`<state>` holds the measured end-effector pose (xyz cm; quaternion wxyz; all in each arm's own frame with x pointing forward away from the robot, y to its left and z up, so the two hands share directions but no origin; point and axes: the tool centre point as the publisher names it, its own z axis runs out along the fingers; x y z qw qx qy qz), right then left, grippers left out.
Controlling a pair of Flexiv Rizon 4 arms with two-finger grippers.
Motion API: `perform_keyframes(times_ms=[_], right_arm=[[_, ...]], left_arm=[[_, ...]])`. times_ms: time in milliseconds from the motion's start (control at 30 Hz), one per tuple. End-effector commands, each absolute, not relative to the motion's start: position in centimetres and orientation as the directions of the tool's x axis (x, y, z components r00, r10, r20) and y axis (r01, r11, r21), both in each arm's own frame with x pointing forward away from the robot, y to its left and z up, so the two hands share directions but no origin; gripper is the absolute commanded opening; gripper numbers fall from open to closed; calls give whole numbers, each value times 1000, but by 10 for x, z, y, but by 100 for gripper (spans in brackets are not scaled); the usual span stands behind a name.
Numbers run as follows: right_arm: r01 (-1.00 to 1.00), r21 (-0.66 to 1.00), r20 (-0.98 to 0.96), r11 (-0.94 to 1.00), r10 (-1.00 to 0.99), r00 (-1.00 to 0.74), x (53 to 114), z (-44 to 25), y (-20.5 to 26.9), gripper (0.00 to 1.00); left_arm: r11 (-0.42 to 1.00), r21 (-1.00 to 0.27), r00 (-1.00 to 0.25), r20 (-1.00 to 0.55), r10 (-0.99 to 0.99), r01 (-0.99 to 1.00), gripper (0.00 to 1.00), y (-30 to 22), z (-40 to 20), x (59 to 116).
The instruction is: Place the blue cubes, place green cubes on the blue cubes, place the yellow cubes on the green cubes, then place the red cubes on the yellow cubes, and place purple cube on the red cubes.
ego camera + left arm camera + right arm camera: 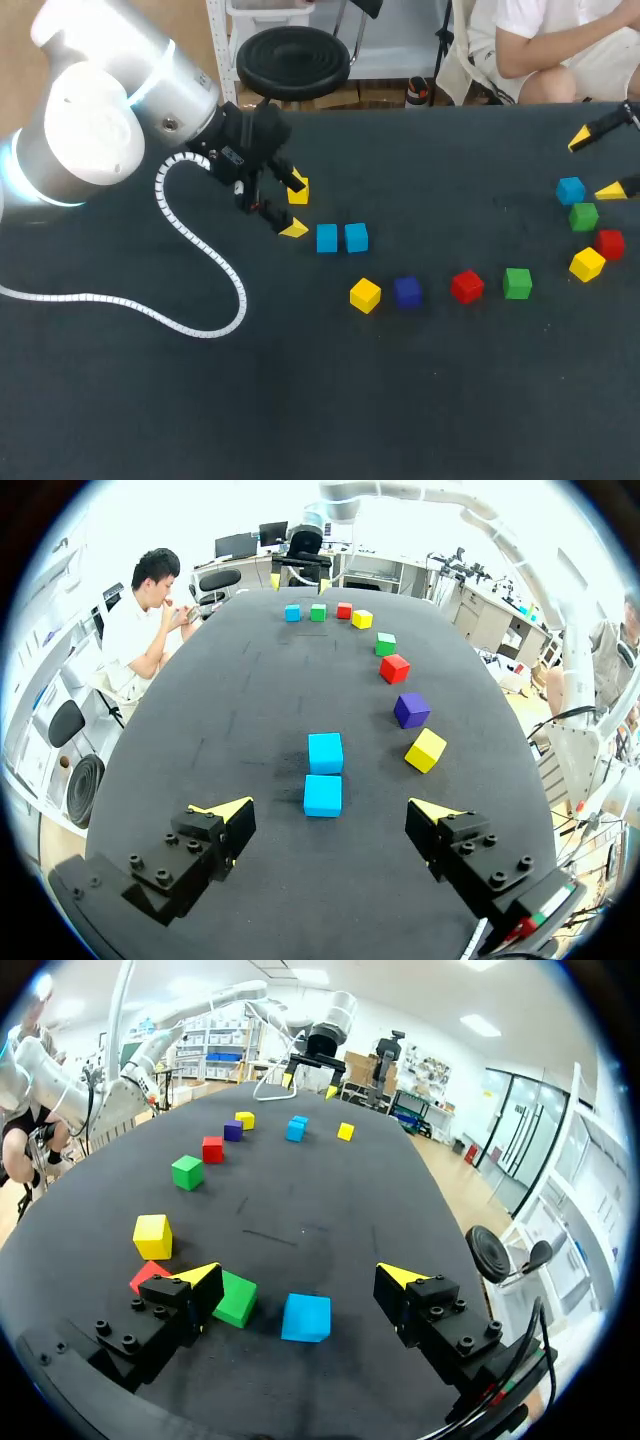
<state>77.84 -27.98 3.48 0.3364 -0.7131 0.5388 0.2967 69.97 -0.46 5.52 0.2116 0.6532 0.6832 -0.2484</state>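
Left gripper (296, 209) and right gripper (596, 164) are both released. Two blue cubes (341, 238) sit side by side just beside the left gripper. They are likely light and rigid; grip opposite flat faces.

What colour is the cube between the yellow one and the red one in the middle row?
Purple. The cube shows best in the left wrist view.

The silver-white left arm (110, 110) is brought in from the left side, with a black wrist (240, 140) set behind the left tool (295, 208). Its yellow-tipped fingers (225, 815) are held wide apart. The right tool (300, 1278) is likewise held spread, both fingers parted.
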Motion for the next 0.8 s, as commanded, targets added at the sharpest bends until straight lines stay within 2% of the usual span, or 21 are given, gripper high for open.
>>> perform_keyframes(times_ms=[33,433,800], right_arm=[[-969,-105,-806,-225,-551,215,789,26,-283,100],[-996,2,-807,-92,-589,52,787,13,-296,100],[-999,14,-818,-41,-576,12,778,11,-288,100]], left_arm=[[22,-61,-55,-616,786,998,100,-3,55,699],[22,-61,-55,-616,786,998,100,-3,55,699],[22,-61,-55,-616,786,998,100,-3,55,699]])
